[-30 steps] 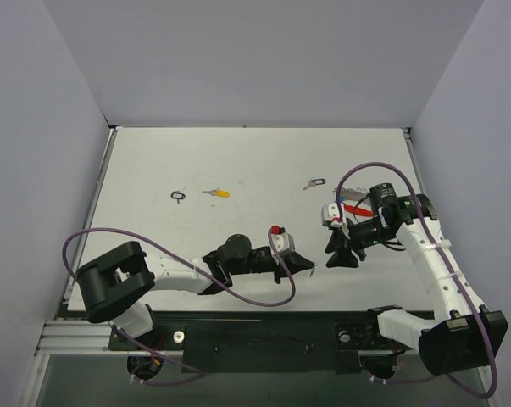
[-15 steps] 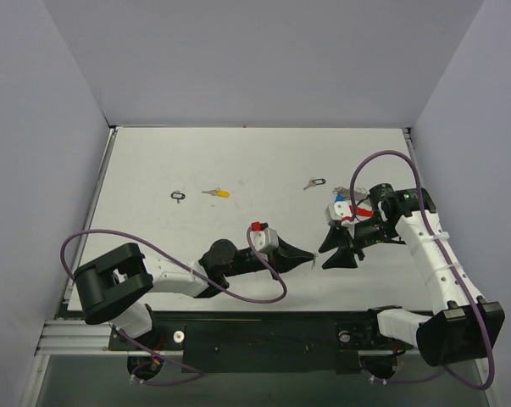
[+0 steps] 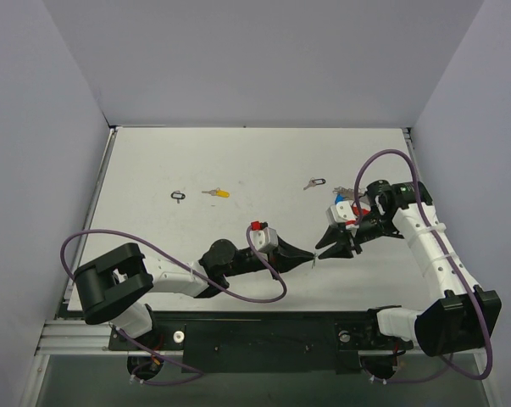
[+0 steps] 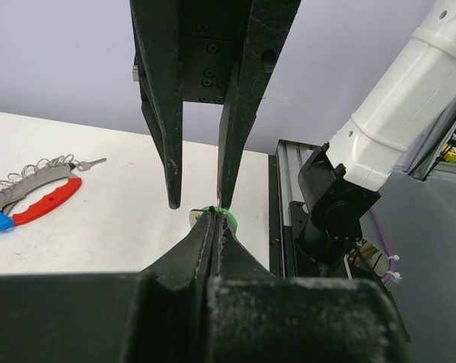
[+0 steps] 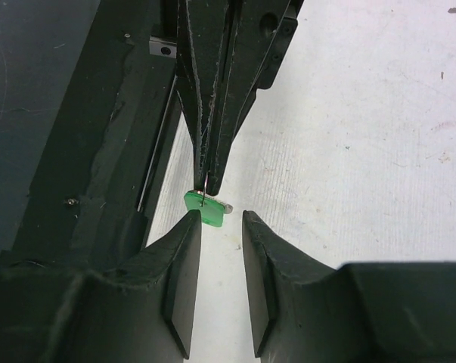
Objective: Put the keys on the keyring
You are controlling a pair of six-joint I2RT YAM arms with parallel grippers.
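Note:
My left gripper (image 3: 311, 257) is shut on a green-headed key (image 4: 229, 219), held well above the table by its thin metal part. The key also shows in the right wrist view (image 5: 206, 208). My right gripper (image 3: 334, 246) is open, with its jaws on either side of the space just in front of the green key (image 5: 221, 227). The keyring (image 3: 347, 193), a silver coil with a red piece, lies partly behind the right arm and shows in the left wrist view (image 4: 35, 193). A yellow key (image 3: 218, 193) and a black-headed key (image 3: 313, 183) lie further back.
A small black-headed key lies left of the yellow key. The table's near edge and a black rail (image 4: 288, 219) run on the near side of the grippers. Purple cables loop off both arms.
My right gripper has moved left and up, to the tip of the left gripper. My left gripper turned and lifted the green key towards it, then held still.

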